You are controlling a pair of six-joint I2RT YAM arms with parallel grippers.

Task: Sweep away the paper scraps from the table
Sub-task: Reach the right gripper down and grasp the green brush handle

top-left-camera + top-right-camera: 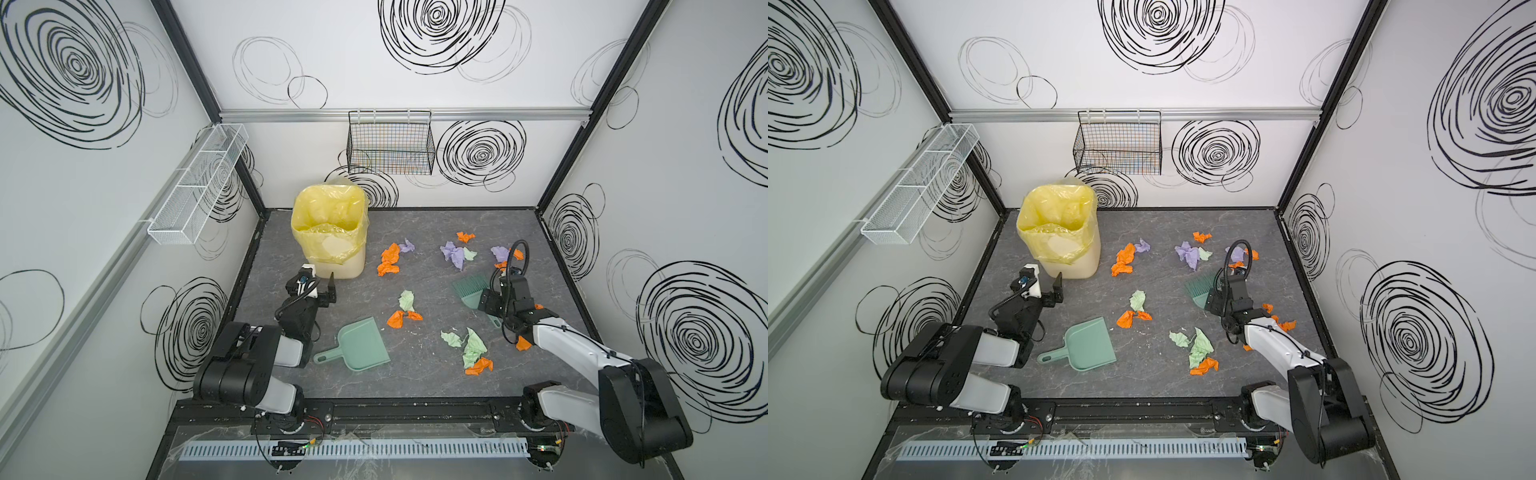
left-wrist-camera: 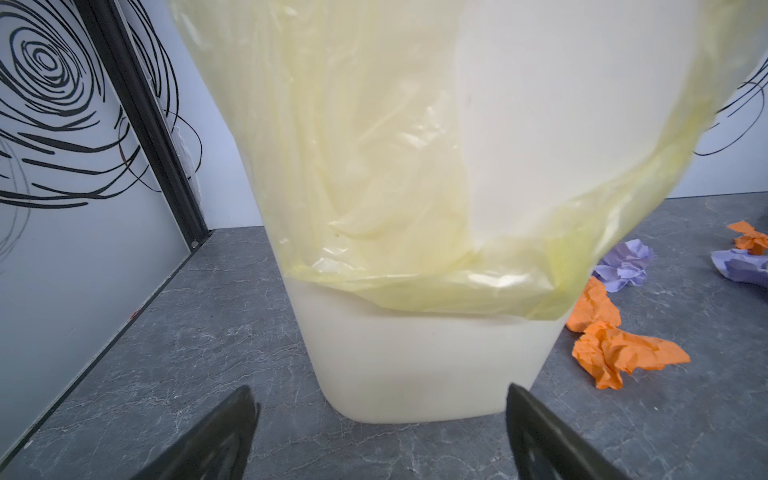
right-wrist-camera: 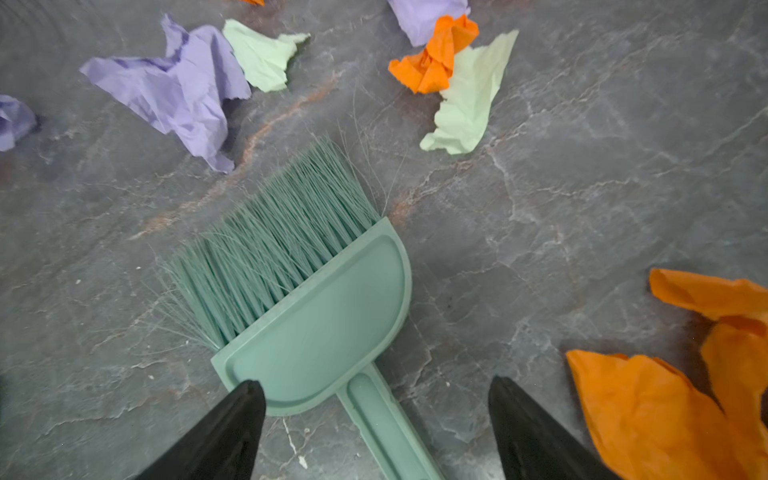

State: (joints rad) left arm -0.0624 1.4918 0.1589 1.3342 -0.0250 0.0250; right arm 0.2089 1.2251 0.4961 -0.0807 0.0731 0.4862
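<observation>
Several orange, pale green and lilac paper scraps lie scattered over the middle and right of the dark grey table. A teal brush lies flat among them. My right gripper hangs low over the brush's handle, open, one finger on each side and neither touching it. My left gripper is open and empty, facing the foot of the bin.
The cream bin with a yellow liner stands at the back left. A teal dustpan lies front centre, handle toward the left arm. A black wire basket and a white mesh shelf hang on the walls.
</observation>
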